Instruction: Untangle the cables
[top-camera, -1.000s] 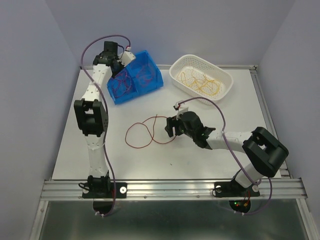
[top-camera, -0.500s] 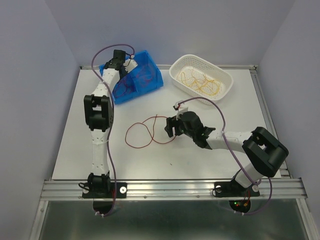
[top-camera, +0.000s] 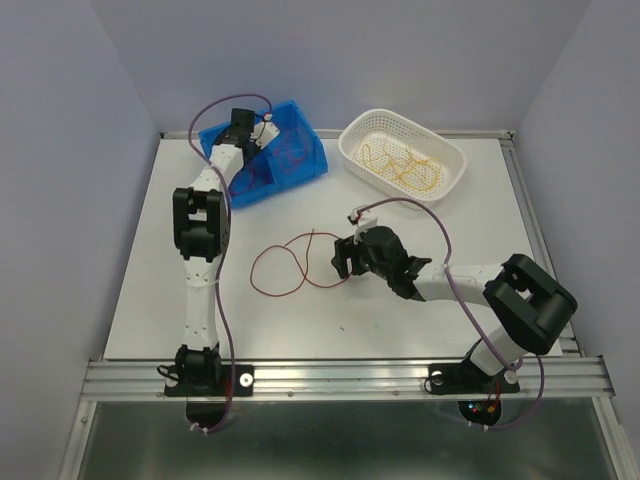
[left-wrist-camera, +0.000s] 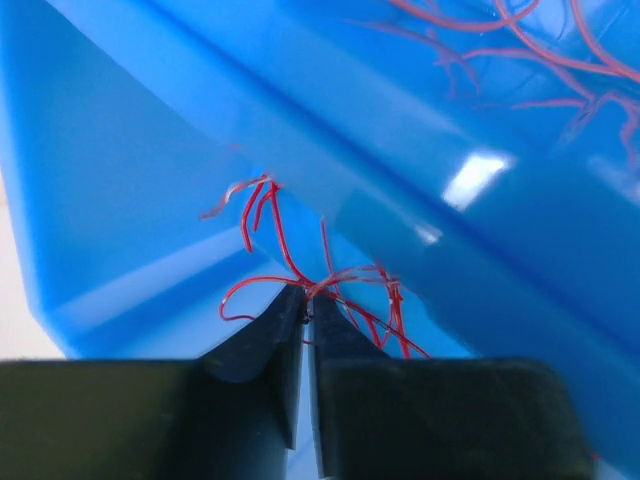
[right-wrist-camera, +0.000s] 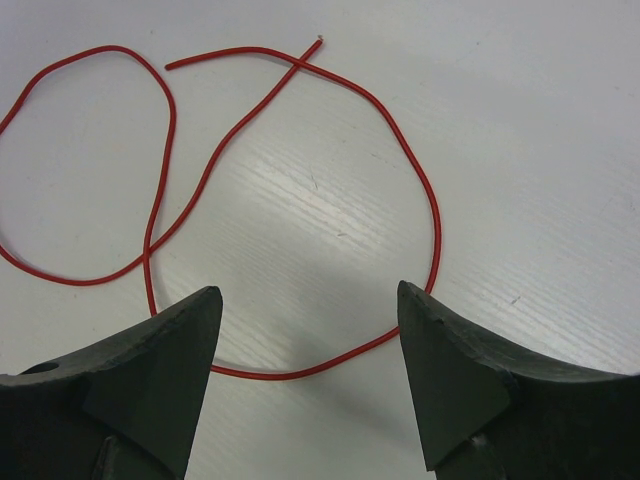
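One dark red cable lies in loose loops on the white table, its strand curving between the spread tips of my right gripper. That right gripper is open, low over the loop's right end, and holds nothing. My left gripper reaches into the tilted blue bin. Its jaws stand almost together around a small knot of red cables at the tips of the left gripper. More red cables lie behind the bin's divider. Yellow-orange cables rest in the white basket.
The blue bin's walls and inner divider close in tightly around my left fingers. The basket stands at the back right of the table. The metal rail with both arm bases runs along the near edge.
My left arm has swung right and brought its wrist down into the blue bin with red cables at its tips. The right arm and the cable on the table have not moved.
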